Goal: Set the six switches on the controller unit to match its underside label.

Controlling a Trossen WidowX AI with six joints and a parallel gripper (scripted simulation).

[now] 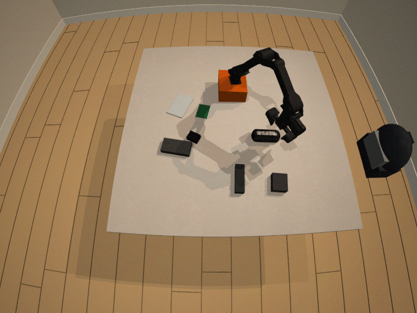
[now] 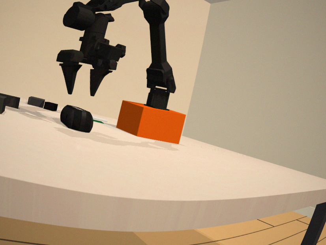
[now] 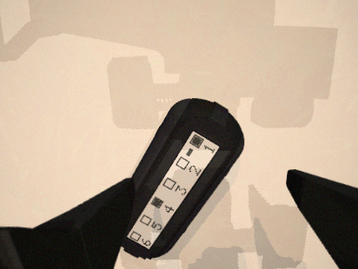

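Observation:
The dark grey controller unit [image 1: 266, 135] [image 2: 76, 118] [image 3: 187, 182] lies upside down on the white bench [image 1: 168, 202] [image 2: 131, 171] [image 3: 65, 108], with its label facing up. In the wrist view the label's squares 1 and 4 are filled, and squares 2, 3, 5 and 6 are empty. The switches are hidden underneath. My gripper [image 1: 278, 127] [image 2: 81, 93] [image 3: 210, 181] is open and empty. It hangs above the unit without touching it, one finger to each side in the wrist view.
The arm stands on an orange block [image 1: 232, 88] [image 2: 150, 122] at the back. A white plate [image 1: 179, 105], a green card [image 1: 203, 111], a small black cube [image 1: 193, 136] and a flat grey box [image 1: 175, 146] lie to the left. A dark bar [image 1: 239, 178] and a dark box [image 1: 279, 182] lie in front.

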